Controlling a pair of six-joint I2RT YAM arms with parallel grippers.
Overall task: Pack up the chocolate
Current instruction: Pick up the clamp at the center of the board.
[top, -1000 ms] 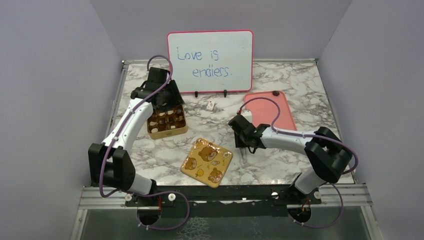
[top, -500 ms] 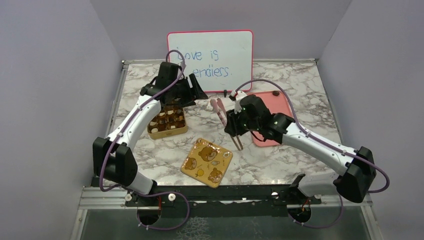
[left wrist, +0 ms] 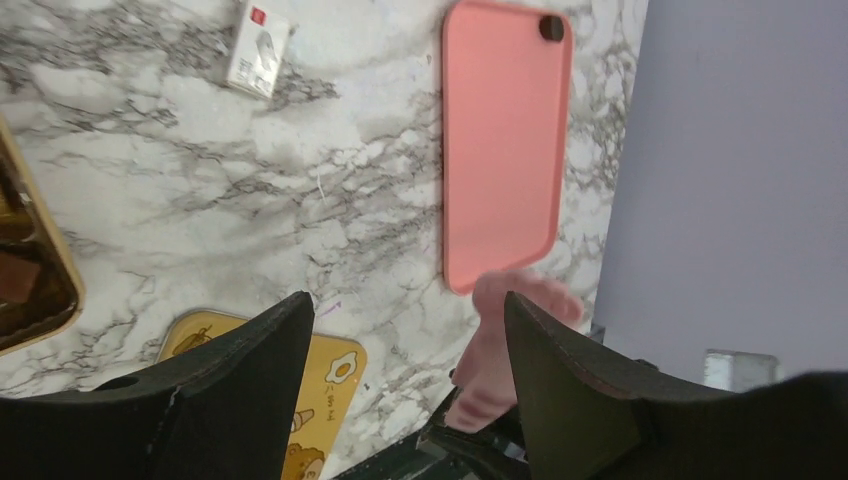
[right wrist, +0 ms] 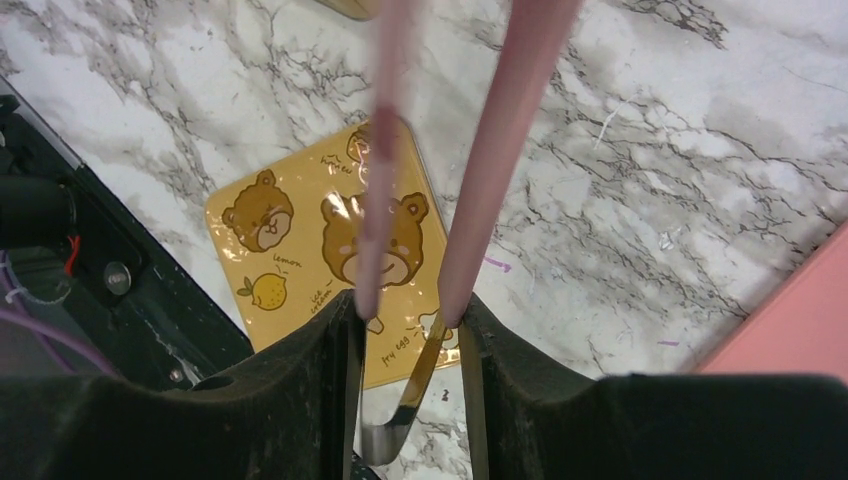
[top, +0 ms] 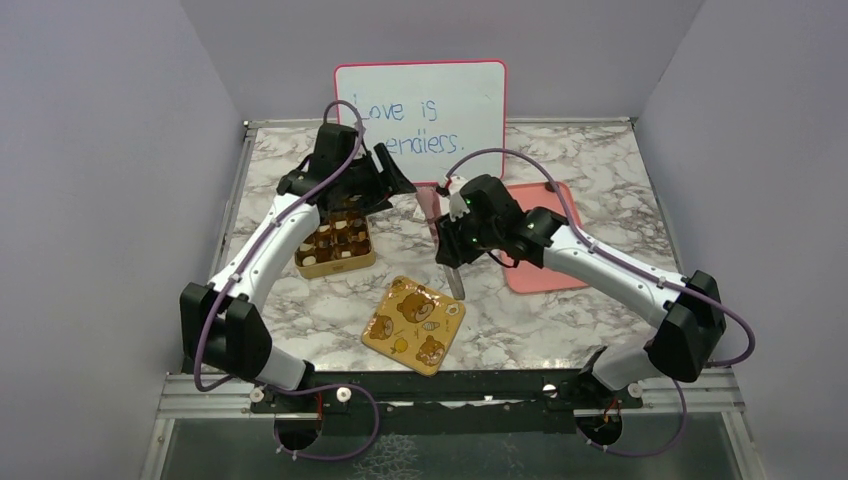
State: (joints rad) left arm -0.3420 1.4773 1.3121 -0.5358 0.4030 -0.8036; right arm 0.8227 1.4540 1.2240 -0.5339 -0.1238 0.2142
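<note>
Chocolate [top: 335,238] fills tin [top: 336,266]; whiteboard [top: 470,100] reads "Love is endless."; we see right gripper [right wrist: 405,335] clamping tongs [right wrist: 495,150], left gripper [left wrist: 405,305] wide, empty.

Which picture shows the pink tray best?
The left wrist view: almost the whole pink tray shows there. In the top view the right arm hides part of it; the right wrist view catches only a corner.
</note>
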